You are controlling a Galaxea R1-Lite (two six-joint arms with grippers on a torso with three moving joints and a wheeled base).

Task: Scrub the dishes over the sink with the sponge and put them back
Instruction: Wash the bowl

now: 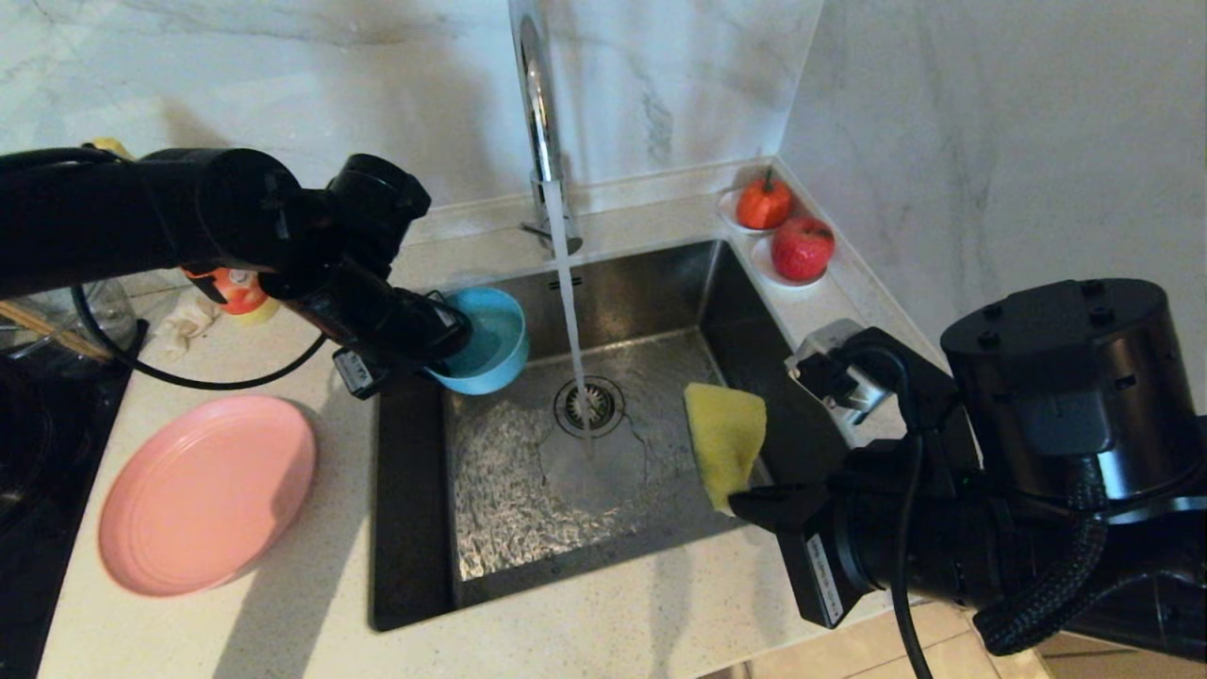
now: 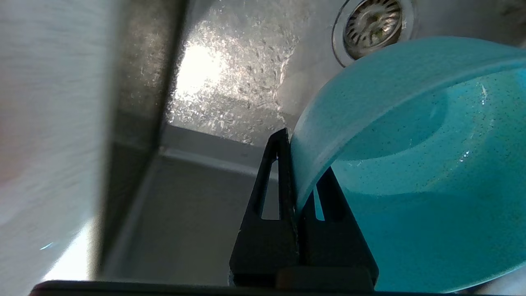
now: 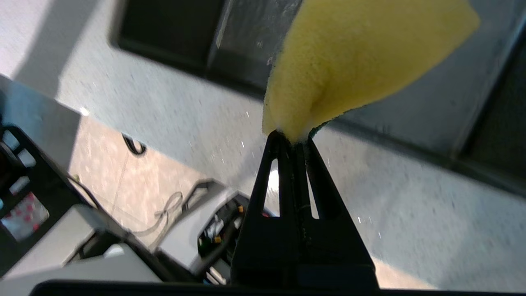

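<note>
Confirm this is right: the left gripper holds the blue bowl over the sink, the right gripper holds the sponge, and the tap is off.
One thing is wrong: the tap is running, with water streaming into the sink, as the head view shows. The left gripper does hold the blue bowl, and the right gripper the sponge.

Black arms (image 1: 189,217) — braided cables (image 1: 1056,594)

Sink (image 1: 490,490): we see brushed steel, wet.
Faucet (image 1: 537,104): glossy chrome.
Sponge (image 1: 724,443): porous yellow foam.
Bowl (image 1: 490,344): matt, speckled teal.
Plate (image 1: 203,490): matt pink.
Countertop (image 1: 603,632): we note speckled stone.
</note>
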